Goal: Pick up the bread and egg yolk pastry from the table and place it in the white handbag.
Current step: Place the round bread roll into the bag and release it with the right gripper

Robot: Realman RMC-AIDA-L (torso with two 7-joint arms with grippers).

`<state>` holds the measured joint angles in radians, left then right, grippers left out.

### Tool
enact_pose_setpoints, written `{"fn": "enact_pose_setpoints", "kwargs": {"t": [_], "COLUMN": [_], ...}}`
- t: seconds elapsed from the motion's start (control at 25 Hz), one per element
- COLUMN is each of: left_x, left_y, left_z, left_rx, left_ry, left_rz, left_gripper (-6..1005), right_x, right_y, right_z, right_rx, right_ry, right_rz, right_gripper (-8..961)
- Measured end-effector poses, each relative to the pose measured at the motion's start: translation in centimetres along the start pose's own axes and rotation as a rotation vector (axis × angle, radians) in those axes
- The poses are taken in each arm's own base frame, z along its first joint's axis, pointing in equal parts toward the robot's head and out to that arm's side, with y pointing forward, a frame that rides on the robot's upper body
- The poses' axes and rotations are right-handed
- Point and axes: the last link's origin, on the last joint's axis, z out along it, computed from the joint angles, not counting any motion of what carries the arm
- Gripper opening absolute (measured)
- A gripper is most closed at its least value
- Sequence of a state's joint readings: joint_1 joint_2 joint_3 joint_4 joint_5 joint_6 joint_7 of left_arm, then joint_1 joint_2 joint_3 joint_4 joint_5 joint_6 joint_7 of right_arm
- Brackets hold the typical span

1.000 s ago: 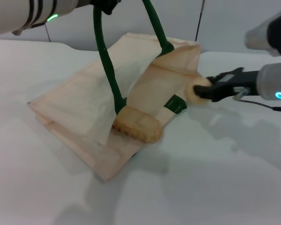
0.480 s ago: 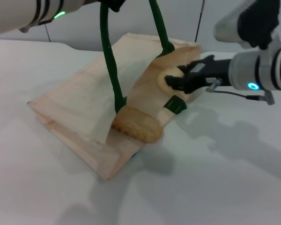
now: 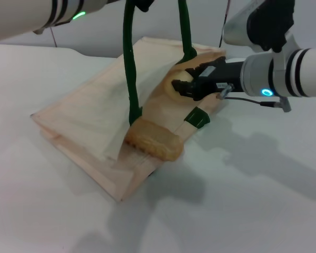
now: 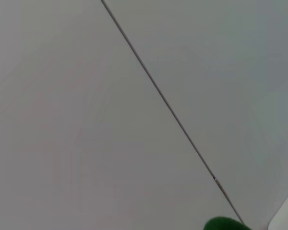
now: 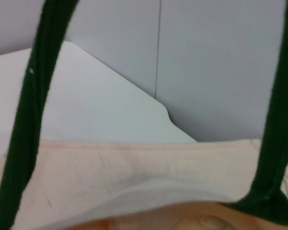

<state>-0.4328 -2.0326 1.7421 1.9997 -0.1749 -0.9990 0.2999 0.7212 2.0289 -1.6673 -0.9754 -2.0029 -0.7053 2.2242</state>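
Observation:
The white handbag (image 3: 84,113) lies on the table with its mouth held open. My left gripper (image 3: 142,4), at the top edge of the head view, is shut on its green handle (image 3: 129,63), which hangs taut. The striped bread (image 3: 154,141) rests at the front lip of the mouth. My right gripper (image 3: 183,87) reaches into the opening from the right, shut on the egg yolk pastry (image 3: 179,84), a pale round ball just inside the bag. In the right wrist view the handle straps (image 5: 24,134) frame the bag's raised upper panel (image 5: 134,167).
The white table (image 3: 253,200) spreads out around the bag, bare at the front and right. A grey wall (image 3: 263,52) stands behind. A thin dark seam runs down the wall near the bag's far corner, and a green tab (image 3: 196,117) sits on the bag's near side.
My right gripper has carried the egg yolk pastry leftwards from beside the bag into its open mouth. The left gripper and handles have shifted slightly right. The bread has stayed put.

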Motion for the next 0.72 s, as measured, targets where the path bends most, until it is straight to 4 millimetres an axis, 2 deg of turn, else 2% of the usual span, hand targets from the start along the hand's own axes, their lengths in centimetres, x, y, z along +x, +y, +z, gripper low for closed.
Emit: {"fn": "enact_pose_setpoints", "kwargs": {"t": [0.4,0.72], "left_x": [0.5,0.7], "left_y": [0.0,0.1], "left_z": [-0.3,-0.3], "left_rx": [0.004,0.001], "left_ry": [0.021,0.027], "left_rz": [-0.003,0.0], "left_gripper": [116,116], "right_x": [-1.2,-1.1], "right_y": [0.3,-0.1], "right_z": [0.9,2.2], "right_rx": [-0.031,-0.048], "right_ry": [-0.035,0.021], "right_rz": [-0.034,-0.001], "right_gripper": [386,405]}}
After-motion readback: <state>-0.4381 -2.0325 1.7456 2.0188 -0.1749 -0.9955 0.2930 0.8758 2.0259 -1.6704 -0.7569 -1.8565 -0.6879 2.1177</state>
